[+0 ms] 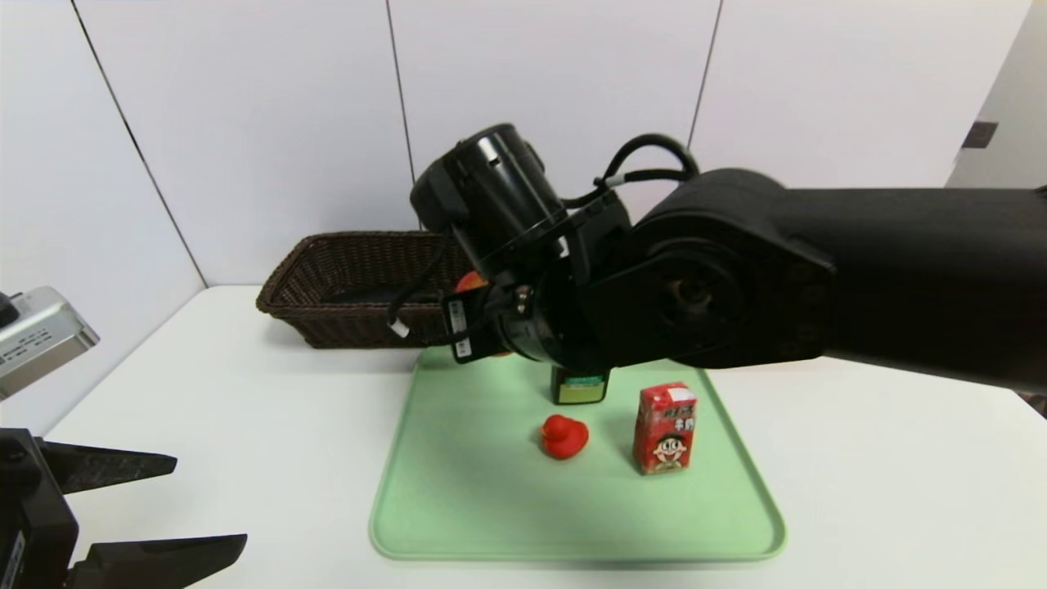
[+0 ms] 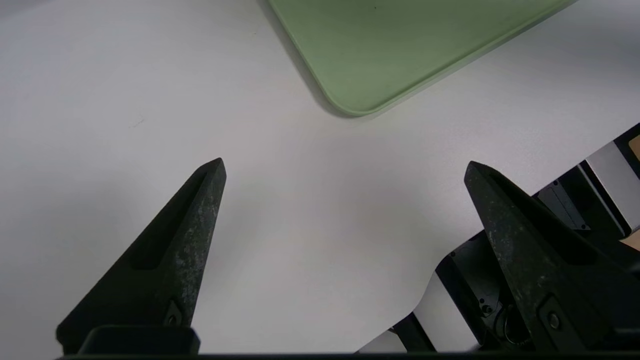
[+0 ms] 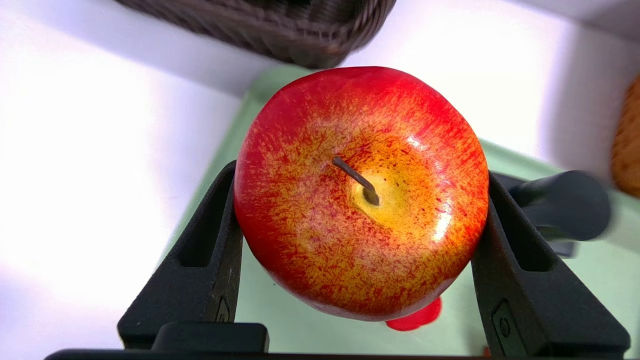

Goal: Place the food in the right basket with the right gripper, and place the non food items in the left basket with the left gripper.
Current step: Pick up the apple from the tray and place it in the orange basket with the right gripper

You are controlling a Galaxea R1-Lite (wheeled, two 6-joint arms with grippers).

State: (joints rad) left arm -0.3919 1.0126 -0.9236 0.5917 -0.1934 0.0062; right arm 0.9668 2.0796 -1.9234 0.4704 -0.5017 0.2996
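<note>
Our right gripper squeezes apple both sides so it won't drop; food, bound for right basket. Left gripper waits wide, empty, over table.

Rubber duck lies on the tray, apparently before the bottle.

Robotics lab or test bench — robot arm, plain white panels
</note>
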